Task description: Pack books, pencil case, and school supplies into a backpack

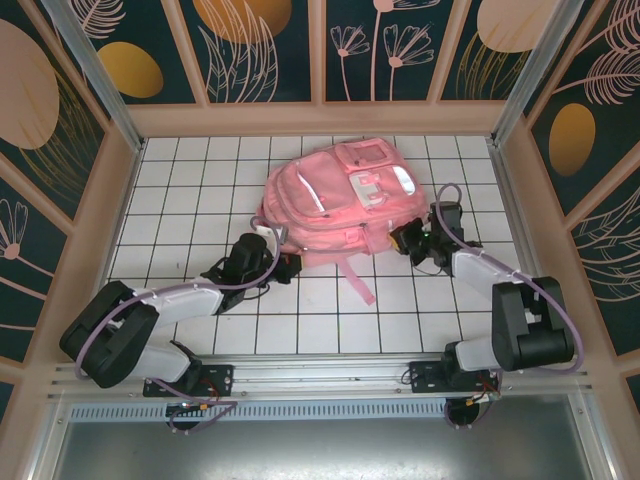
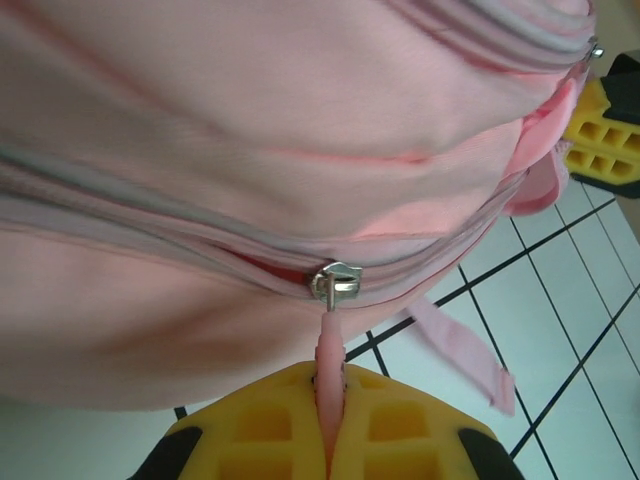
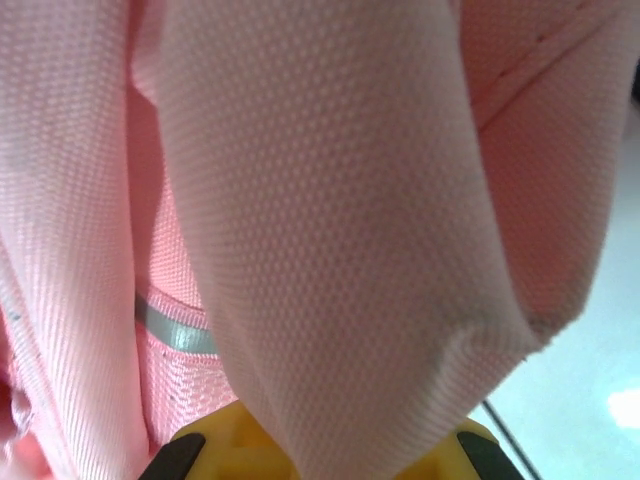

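With the backpack (image 1: 340,205) lying mid-table (image 1: 200,180), the left gripper (image 2: 328,425), clamped on the zip pull (image 2: 329,362), should draw straight along the track while the right gripper (image 1: 410,241), pinching a backpack fold, holds it taut.

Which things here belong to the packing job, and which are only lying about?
Job: backpack; zipper pull, pinched by left pincer; right pincer, shut on backpack fabric.
Not the job: tiled table; flowered wall panels.
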`<state>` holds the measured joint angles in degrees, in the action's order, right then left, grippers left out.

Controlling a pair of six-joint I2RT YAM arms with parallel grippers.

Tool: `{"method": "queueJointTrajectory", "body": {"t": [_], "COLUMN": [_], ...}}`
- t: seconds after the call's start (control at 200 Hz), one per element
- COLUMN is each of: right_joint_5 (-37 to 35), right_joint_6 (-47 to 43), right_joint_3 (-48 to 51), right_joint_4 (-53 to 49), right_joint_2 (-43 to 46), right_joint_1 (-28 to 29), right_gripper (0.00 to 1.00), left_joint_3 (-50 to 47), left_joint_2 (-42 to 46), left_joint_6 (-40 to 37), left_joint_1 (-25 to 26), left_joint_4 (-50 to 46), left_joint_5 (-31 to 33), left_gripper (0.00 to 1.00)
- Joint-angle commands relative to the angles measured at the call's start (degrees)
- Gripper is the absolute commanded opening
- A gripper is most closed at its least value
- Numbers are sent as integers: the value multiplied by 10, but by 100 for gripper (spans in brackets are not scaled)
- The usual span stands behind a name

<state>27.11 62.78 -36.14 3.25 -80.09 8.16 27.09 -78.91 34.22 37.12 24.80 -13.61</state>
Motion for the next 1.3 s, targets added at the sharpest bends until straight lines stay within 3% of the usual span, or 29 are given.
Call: {"method": "queueJointTrajectory", "body": {"t": [0.0, 0.315, 0.515, 0.886, 1.021, 1.086, 1.166, 1.296], "right_joint_5": [-62, -87, -75, -186, -207, -213, -216, -161], "right_joint_6": [-25, -71, -112, -161, -184, -184, -178, -131], "right_joint_3": [-42, -149, -257, -368, -359, -334, -295, -205], "right_joint_4": [13, -18, -36, -105, -120, -119, -119, -101], "right_joint_2": [-24, -108, -233, -293, -266, -232, -175, -64], "right_joint_1": [-40, -98, -101, -109, -72, -54, -33, -2], "right_gripper": [0, 0, 0, 0, 39, 50, 56, 53], "left_joint_3": [-6, -6, -2, -17, -13, -11, -5, 4], "left_joint_2": [24, 54, 56, 93, 79, 73, 65, 49], "left_joint_6": [-16, -31, -33, -40, -37, -35, -35, -35], "left_joint_1": [-5, -6, -5, -5, -6, -6, -6, -5], "left_joint_4": [-34, -74, -80, -118, -101, -90, -82, -67], "left_joint_5": [40, 62, 57, 107, 86, 76, 70, 52], "left_gripper": [0, 0, 0, 0, 0, 0, 0, 0]}}
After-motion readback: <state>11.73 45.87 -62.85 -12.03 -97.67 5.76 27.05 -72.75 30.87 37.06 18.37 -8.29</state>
